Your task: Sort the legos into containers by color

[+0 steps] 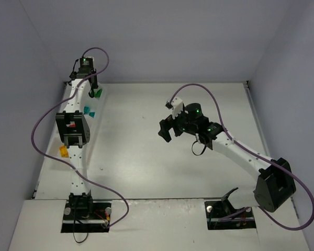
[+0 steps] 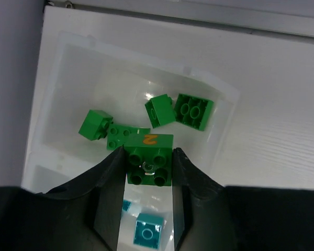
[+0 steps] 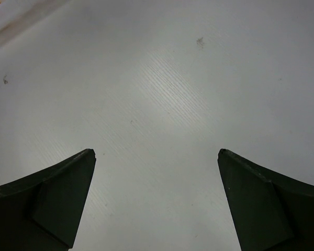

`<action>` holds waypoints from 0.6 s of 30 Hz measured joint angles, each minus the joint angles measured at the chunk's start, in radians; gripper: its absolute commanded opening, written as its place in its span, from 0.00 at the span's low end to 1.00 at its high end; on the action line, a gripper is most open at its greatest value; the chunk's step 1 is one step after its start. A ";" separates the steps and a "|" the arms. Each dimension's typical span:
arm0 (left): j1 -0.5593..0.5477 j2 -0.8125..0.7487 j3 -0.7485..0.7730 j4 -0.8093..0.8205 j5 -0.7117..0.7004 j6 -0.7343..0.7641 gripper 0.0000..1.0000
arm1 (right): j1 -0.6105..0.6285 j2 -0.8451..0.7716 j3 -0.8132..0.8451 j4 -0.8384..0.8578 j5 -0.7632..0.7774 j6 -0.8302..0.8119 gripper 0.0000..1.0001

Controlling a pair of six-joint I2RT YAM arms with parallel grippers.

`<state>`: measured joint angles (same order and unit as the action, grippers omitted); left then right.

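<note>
My left gripper [image 2: 148, 151] is shut on a green brick [image 2: 149, 162] with an orange "2" on its side, held over the end compartment of the translucent white tray [image 2: 226, 99]. Several more green bricks [image 2: 160, 110] lie in that compartment. A teal brick [image 2: 147, 230] lies in the neighbouring compartment, seen between my fingers. In the top view the left gripper [image 1: 94, 87] is at the far left by the green bricks [image 1: 98, 93], with teal bricks [image 1: 88, 110] nearer. My right gripper [image 1: 166, 130] is open and empty over bare table, as the right wrist view [image 3: 157, 157] shows.
The tray runs along the table's left edge, mostly hidden under the left arm. A red patch [image 1: 70, 124] and an orange-yellow brick [image 1: 64, 151] show beside the arm. Grey walls close the table at the left, back and right.
</note>
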<state>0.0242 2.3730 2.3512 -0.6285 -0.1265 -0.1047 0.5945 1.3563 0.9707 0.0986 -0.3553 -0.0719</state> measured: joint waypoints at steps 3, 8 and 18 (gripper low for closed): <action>0.010 0.051 0.017 0.012 -0.003 -0.002 0.43 | 0.000 0.000 0.000 -0.010 -0.002 0.008 1.00; 0.022 0.059 0.013 0.034 -0.007 -0.014 0.67 | 0.000 0.000 0.000 -0.026 -0.001 0.023 1.00; 0.017 -0.315 -0.295 0.037 0.021 -0.066 0.71 | -0.015 -0.060 0.007 -0.076 0.057 0.051 1.00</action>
<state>0.0410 2.0583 2.0560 -0.5915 -0.1055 -0.1703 0.5793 1.2964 0.9775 0.0231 -0.2985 -0.0208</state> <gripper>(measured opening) 0.709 0.999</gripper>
